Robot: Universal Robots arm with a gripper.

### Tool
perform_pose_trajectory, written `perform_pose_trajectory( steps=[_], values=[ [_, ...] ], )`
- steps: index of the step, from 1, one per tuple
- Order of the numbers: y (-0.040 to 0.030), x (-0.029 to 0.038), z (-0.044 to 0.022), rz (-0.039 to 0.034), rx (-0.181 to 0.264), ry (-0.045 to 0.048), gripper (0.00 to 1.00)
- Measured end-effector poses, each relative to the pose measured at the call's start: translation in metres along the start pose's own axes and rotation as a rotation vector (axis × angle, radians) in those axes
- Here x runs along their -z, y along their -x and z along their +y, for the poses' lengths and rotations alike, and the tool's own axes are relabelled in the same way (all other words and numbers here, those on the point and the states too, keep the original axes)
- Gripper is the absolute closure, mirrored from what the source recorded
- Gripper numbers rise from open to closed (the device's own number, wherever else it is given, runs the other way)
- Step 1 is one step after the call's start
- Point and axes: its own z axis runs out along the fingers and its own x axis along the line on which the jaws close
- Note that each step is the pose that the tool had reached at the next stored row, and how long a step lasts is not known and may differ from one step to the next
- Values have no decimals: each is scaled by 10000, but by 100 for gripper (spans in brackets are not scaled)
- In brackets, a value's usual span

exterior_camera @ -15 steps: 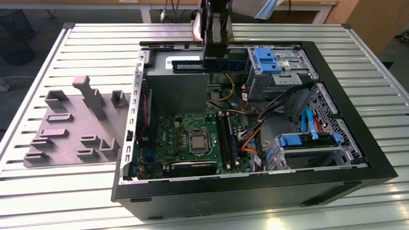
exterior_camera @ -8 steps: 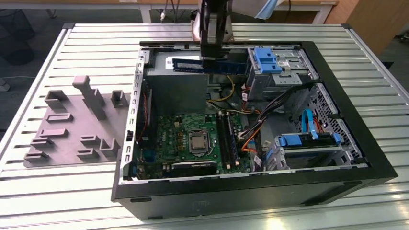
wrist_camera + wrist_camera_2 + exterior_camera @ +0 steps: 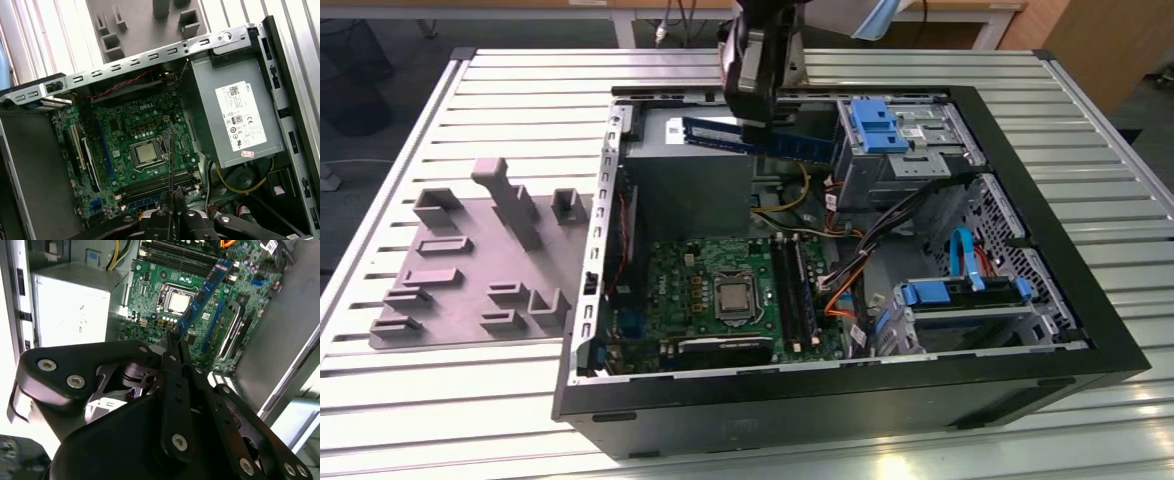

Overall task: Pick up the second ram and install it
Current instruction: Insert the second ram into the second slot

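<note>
The gripper (image 3: 755, 125) clamps one second ram (image 3: 758, 136), held above the one open computer case's (image 3: 854, 405) far edge.

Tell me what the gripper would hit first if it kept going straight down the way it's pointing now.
Probably the motherboard. The gripper, shut on the second ram, points down into the open computer case, and in both wrist views the stick projects toward the board near the processor socket. Depth is unclear.

Workshop/lab: slatted alu bench (image 3: 480, 90), opened PC case (image 3: 854, 390).
</note>
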Motion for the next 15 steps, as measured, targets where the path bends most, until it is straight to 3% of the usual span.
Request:
perform_pose_trajectory(
  steps=[15],
  values=[
    [0,-31,0,-12,-2731,-12,86]
  ],
)
